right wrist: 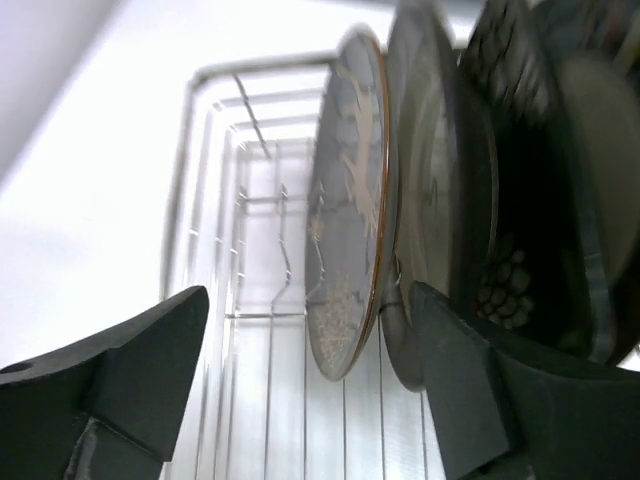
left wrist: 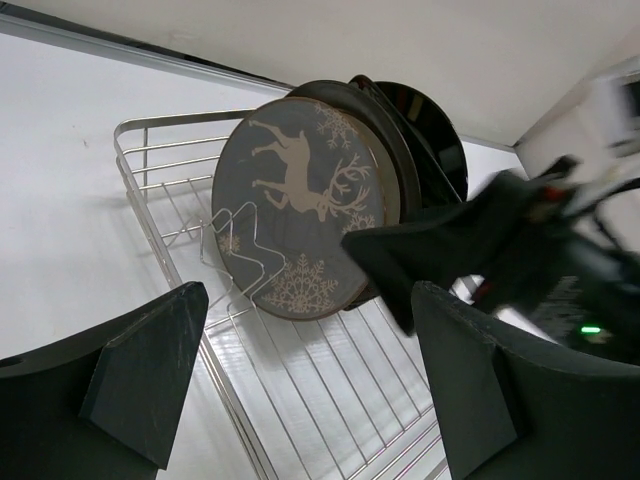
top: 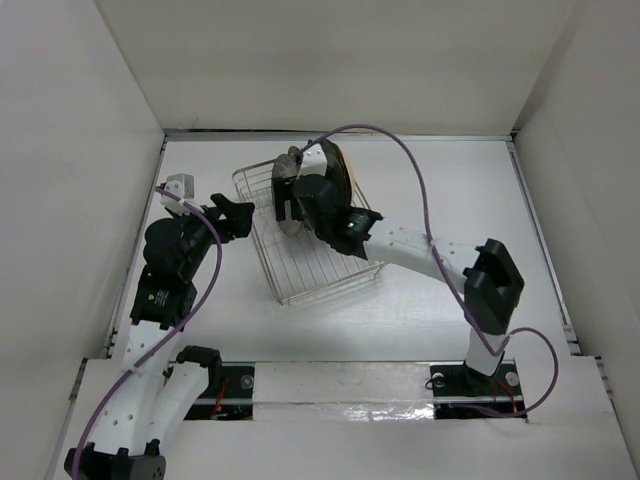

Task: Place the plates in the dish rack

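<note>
I can read no text, label, brand or number from any camera; the grey round plate (left wrist: 300, 200) carries only a pale deer-and-snowflake picture.

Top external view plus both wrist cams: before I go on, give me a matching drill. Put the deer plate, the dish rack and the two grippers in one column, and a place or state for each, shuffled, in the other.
Things
1. deer plate
2. dish rack
3. left gripper
4. right gripper

Places or states
A. open, holding nothing, off to the rack's left side
B. silver wire, with part of its floor bare
C. standing upright on its edge in the rack
D. open, above the rack

Pairs: 1-C, 2-B, 3-A, 4-D
</note>
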You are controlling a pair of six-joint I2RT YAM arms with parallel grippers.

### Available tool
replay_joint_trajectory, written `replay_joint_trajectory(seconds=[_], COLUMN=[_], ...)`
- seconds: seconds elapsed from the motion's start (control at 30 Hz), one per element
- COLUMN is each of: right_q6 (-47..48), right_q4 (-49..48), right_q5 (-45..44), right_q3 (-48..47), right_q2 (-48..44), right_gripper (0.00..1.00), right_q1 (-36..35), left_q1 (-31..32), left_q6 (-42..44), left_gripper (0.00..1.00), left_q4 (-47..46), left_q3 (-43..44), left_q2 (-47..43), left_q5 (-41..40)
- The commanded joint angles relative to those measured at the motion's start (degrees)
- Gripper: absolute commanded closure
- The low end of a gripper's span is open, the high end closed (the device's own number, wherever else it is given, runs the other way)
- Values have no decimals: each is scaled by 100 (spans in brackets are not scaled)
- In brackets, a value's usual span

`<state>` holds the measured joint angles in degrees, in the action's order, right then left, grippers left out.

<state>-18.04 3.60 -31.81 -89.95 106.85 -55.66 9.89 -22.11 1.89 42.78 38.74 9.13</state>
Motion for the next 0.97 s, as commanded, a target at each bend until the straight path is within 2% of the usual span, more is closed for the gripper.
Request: replay_joint_trajectory(seconds=[0.0, 0.03, 0.17, 0.27, 0.3, 0.33, 0.37, 0.4, 0.43, 0.47, 0.57, 0.6, 0.67, 0.7, 0.8, 0.87, 0.93], right_q6=[90, 125, 213, 283, 327, 363, 406, 407, 398, 372, 319, 293, 136, 56, -207, -243, -217], right_q4=[-606, -597, -798, -1071, -1219, -1308, -1396, -1527, -1546, -1546, -1563, -1546, -1494, -1493, -1624, -1704, -1695], right_q5=[281, 272, 342, 116, -17, -140, -419, -535, -606, -668, -476, -362, 6, 122, 841, 1228, 1248], right_q3=[196, 267, 890, 1678, 1926, 2181, 2723, 2998, 3253, 3482, 4291, 4589, 4776, 4855, 5101, 5111, 5093], right_q2=[-787, -919, -1936, -2588, -3086, -3352, -3624, -4175, -4451, -4714, -5550, -5674, -5807, -5807, -5728, -5693, -5658], right_gripper=[9, 6, 4, 7, 12, 24, 43, 82, 97, 100, 100, 100, 92, 82, 68, 64, 63], right_q1=[-129, -129, -182, -182, -182, -182, -130, -69, 28, 298, 844, 1272, 1670, 1986, 2296, 2349, 2349], left_q1=[-101, -171, -172, -172, -172, -172, -172, -172, -172, -172, -172, -172, -172, -172, -172, -172, -172], left_q6=[22, 14, 57, 110, 119, 128, 137, 137, 128, 84, -30, -56, -127, -162, -180, -188, -241], left_gripper=[18, 18, 18, 17, 17, 17, 17, 17, 17, 17, 16, 17, 17, 17, 17, 17, 17], left_q4=[-400, -417, -444, -567, -610, -620, -628, -663, -716, -769, -1006, -1041, -1050, -1085, -1007, -954, -1024], left_q3=[-16, -33, -7, -86, -104, -112, -130, -147, -174, -252, -349, -358, -367, -385, -350, -341, -402], left_q2=[28, 37, 125, 107, 99, 107, 107, 81, 55, -24, -156, -182, -174, -165, -42, 2, -42], left_q5=[168, 177, 169, 142, 151, 168, 203, 256, 274, 300, 467, 493, 485, 537, 599, 590, 555])
